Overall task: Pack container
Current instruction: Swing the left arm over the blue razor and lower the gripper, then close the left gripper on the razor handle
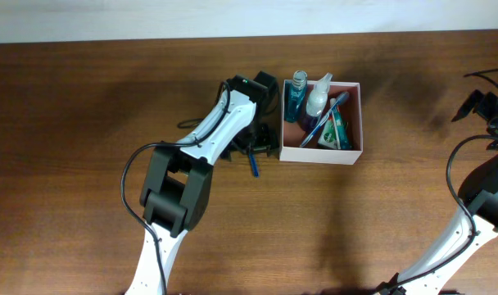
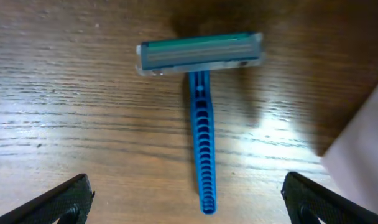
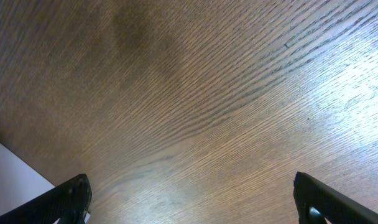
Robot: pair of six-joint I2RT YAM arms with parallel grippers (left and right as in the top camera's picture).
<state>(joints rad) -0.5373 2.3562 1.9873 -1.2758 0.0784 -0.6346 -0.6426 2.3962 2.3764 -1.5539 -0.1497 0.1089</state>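
The container (image 1: 358, 116), a square white-walled box with a pinkish inside, stands at the middle back of the table and holds a blue bottle (image 1: 296, 97), a white bottle (image 1: 319, 98), a toothbrush (image 1: 323, 123) and a green packet (image 1: 339, 131). A blue razor (image 2: 201, 112) with a teal head lies flat on the wood just left of the box; only its handle end (image 1: 254, 168) shows from overhead. My left gripper (image 2: 189, 202) hovers open over the razor, handle tip between its fingers. My right gripper (image 3: 192, 202) is open over bare wood at the far right.
The container's white wall (image 2: 363, 149) sits close at the right of the left wrist view. The left arm (image 1: 220, 123) reaches across the table's middle to the box's left side. The right arm (image 1: 486, 205) stands at the right edge. A white wall (image 1: 233, 16) borders the table's back.
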